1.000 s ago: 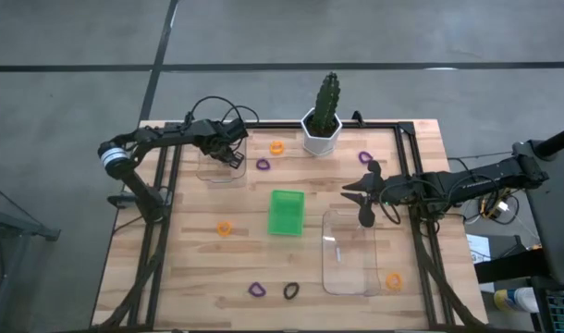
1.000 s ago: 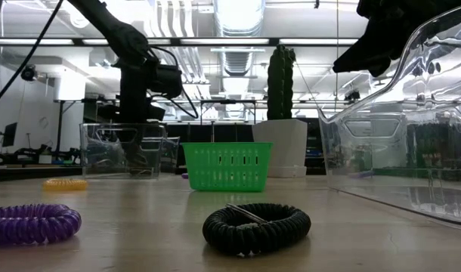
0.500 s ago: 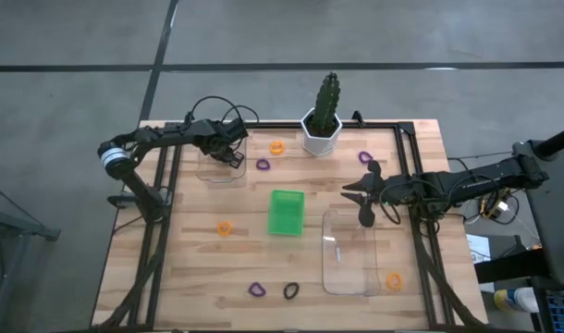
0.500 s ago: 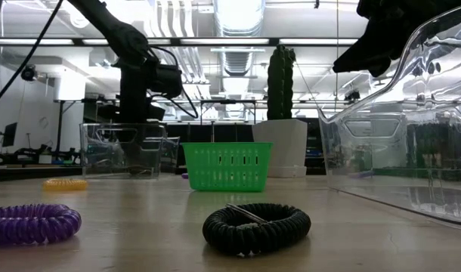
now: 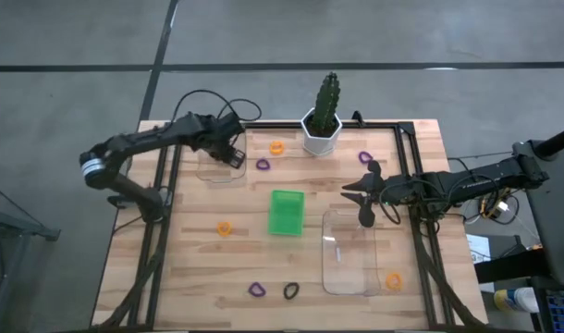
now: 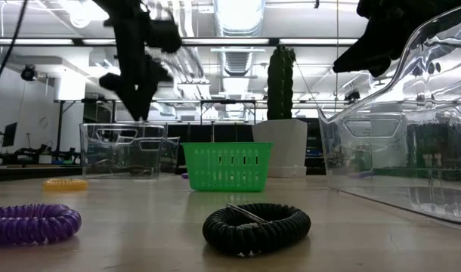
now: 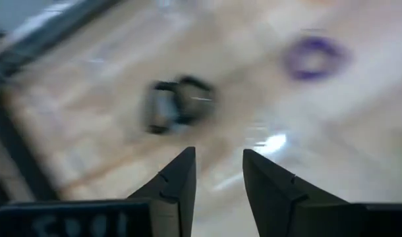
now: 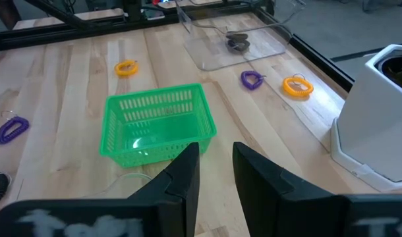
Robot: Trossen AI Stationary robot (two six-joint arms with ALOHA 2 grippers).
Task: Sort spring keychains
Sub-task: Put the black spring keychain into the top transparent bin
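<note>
Standing by the counter [image 5: 190, 268], I'd say the sorting has barely begun. Two dark keychains [image 8: 238, 43] already lie inside the clear tray at about ten o'clock [image 5: 222, 166], and they show too in the left wrist view [image 7: 180, 105], blurred. Everything else is loose on the wood.

Counting from above: an orange keychain at twelve o'clock [image 5: 276, 147] beside the cactus pot [image 5: 321, 131], a purple one [image 5: 263, 165] just below it, another purple one at one o'clock [image 5: 365, 157], an orange one at nine o'clock [image 5: 225, 228], a second orange one at four o'clock [image 5: 393, 278] beside the big clear tray [image 5: 349, 266], and a purple one [image 5: 256, 289] and a black one [image 5: 291, 290] side by side at six o'clock. So seven are loose. The green basket [image 5: 286, 212] in the middle looks empty, and so does the big clear tray.

The left end effector [image 5: 234, 154] hovers over the ten o'clock tray, its fingers spread slightly with nothing between them; my guess is it is free to go for the next piece. The right end effector [image 5: 365, 196] waits near three o'clock, above the far edge of the big tray, fingers a little apart and empty.

By my reckoning, most of the job is left.
</note>
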